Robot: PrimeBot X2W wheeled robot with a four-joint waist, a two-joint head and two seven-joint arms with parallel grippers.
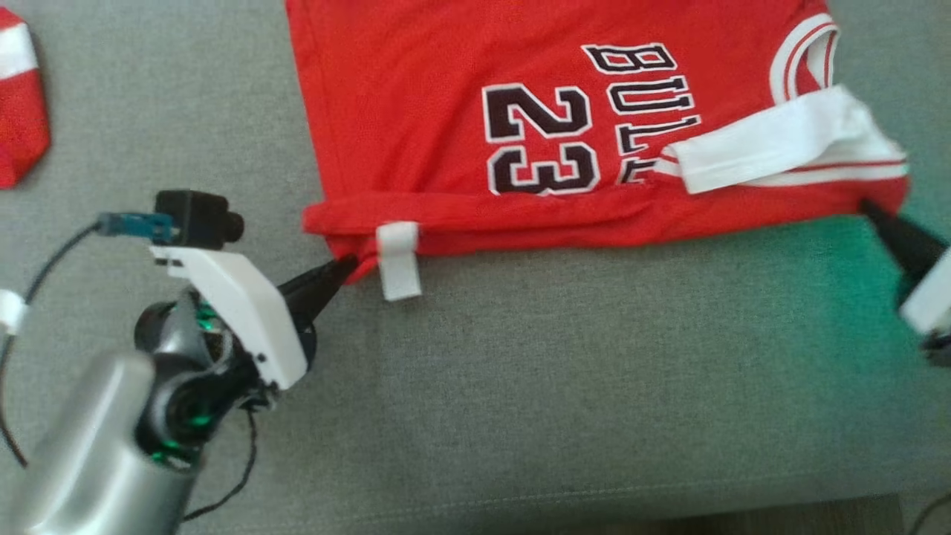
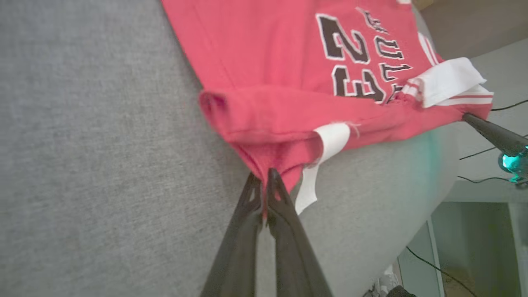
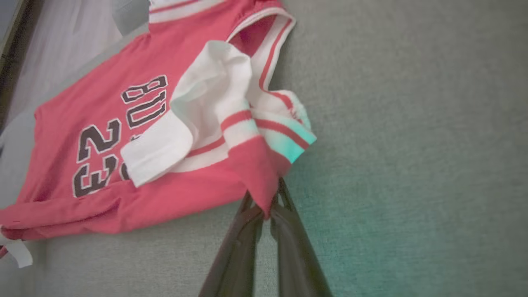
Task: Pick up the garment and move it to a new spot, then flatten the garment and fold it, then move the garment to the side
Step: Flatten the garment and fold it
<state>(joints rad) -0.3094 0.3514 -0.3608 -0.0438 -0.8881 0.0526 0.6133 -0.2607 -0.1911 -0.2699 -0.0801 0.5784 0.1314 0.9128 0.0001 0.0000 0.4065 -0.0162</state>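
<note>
Jaws of the left gripper [image 2: 264,181] are seen pressed together, with the near corner of the red jersey [image 1: 416,96] clamped between the tips. In the left wrist view the cloth is drawn into a small peak where it enters them. Jaws of the right gripper [image 3: 270,202] are likewise closed on the jersey, at the opposite near corner, where a red point of fabric is draped over the tips.

Between the two grips, the near edge of the jersey is rolled over into a narrow red band. A white tab [image 1: 399,260] hangs from that band just beside the left gripper, and its free end rests on the grey cushion [image 1: 520,386]. Near the right gripper, a white short sleeve with red-striped trim at its seam is folded back across the red cloth. The trim belongs to an armhole, not the neckline, as the right wrist view shows.

The jersey is spread on the cushion with the print upward. The dark numerals [image 1: 539,137] and the white-edged lettering [image 1: 643,104] are noted beside each other, toward the trimmed end. A green tint is cast on the cushion beside the right gripper.

A separate red-and-white cloth item [image 1: 18,104] lies at the cushion's far left, well apart from the jersey. A wrist camera [image 1: 197,215] and its cable [image 1: 44,260] are carried on the left arm.
</note>
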